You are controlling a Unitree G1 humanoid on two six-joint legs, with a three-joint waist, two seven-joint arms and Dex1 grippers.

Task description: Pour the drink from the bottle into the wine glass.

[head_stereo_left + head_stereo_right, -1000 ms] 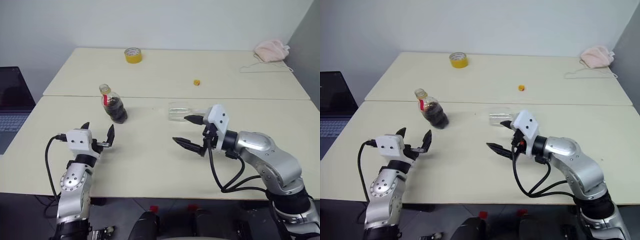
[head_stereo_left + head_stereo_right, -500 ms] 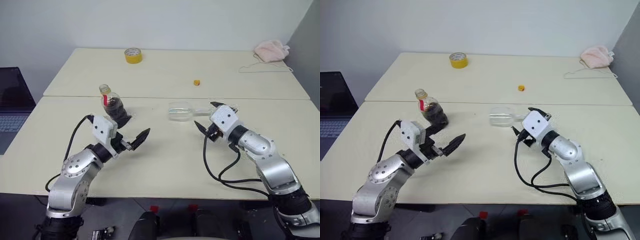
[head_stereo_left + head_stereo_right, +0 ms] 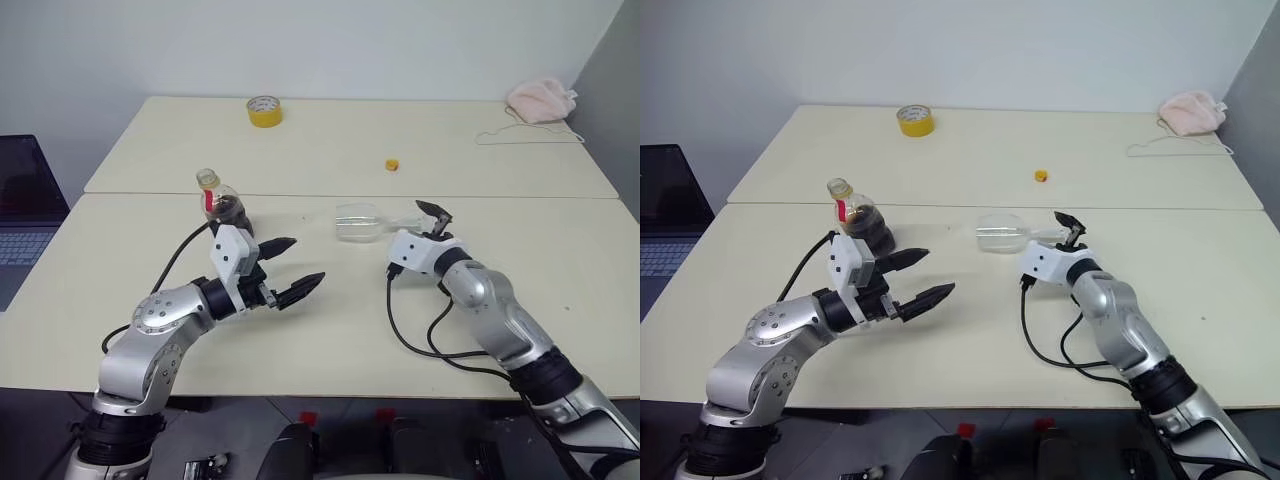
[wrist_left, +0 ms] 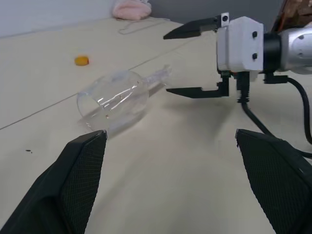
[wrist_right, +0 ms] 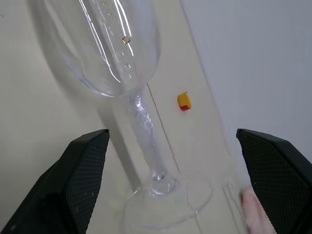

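We found the glass (image 3: 362, 222) lying on its side mid-table, the bottle (image 3: 228, 212) upright to its left. Our right gripper (image 4: 191, 62) gaped empty around its stem; next we needed to grip and right it.

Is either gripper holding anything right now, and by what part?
Nothing is held. The right gripper is open with its fingers on either side of the stem of the wine glass, which lies on its side. The left gripper is open near the bottle.
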